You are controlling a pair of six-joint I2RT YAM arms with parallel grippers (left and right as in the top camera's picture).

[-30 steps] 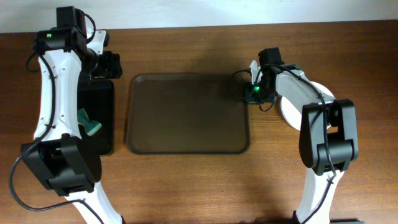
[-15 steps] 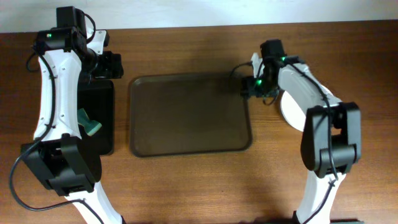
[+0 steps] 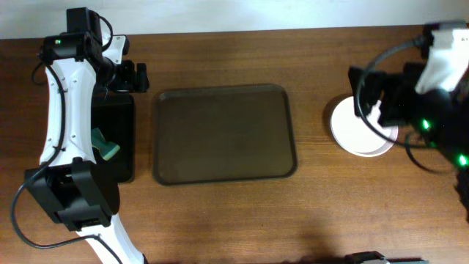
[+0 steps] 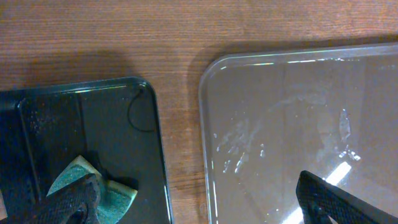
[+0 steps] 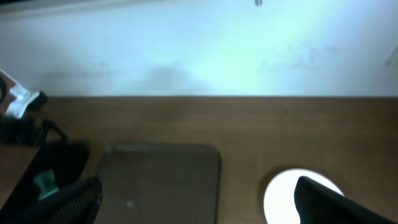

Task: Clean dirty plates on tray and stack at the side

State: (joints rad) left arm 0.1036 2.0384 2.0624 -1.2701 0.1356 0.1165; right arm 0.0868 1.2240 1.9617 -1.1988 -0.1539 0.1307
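Observation:
The dark-brown tray (image 3: 220, 132) lies in the middle of the table with nothing on it. White plates (image 3: 357, 130) sit as one round pile on the table just right of the tray. My left gripper (image 4: 205, 208) hangs open over the gap between the tray's left edge (image 4: 208, 143) and the black tray, holding nothing. My right gripper (image 5: 199, 205) is raised high and open, empty, looking down on the tray (image 5: 161, 180) and the plates (image 5: 283, 193). In the overhead view the right arm (image 3: 432, 81) is blurred above the plates.
A narrow black tray (image 3: 113, 139) lies left of the brown tray, with a green sponge (image 3: 105, 147) in it. The sponge (image 4: 99, 190) shows beside my left finger. A pale wall (image 5: 199, 50) runs behind the table's far edge.
My right gripper opened at the tray's right rim, then rose and swung away to the right. The tray turned slightly. My left gripper opened a little wider without moving away.

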